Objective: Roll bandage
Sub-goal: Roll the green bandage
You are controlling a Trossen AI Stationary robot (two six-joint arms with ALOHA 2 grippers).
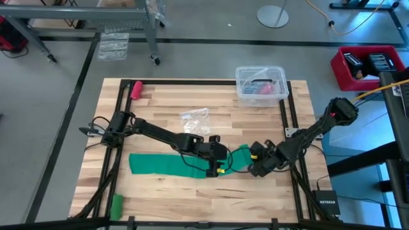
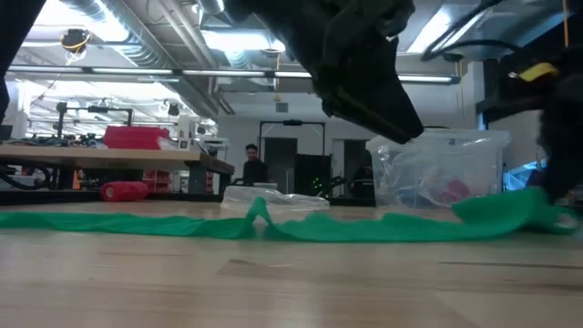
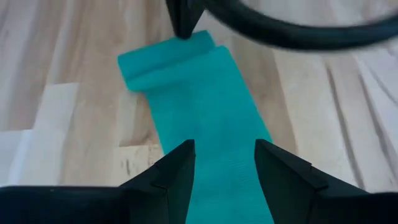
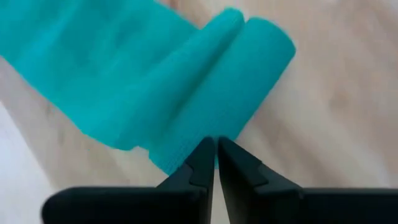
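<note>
We saw the bandage (image 1: 172, 165) flat, right end rolled | left gripper (image 3: 224, 168) jaws apart above strip | right gripper (image 4: 216, 155) jaws together at roll.

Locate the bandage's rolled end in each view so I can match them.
High: rolled end right of centre, by the right gripper.
Low: far right.
Left wrist: beyond the open fingers.
Right wrist: just past shut fingertips.
Shared landmark: the bandage strip.
</note>
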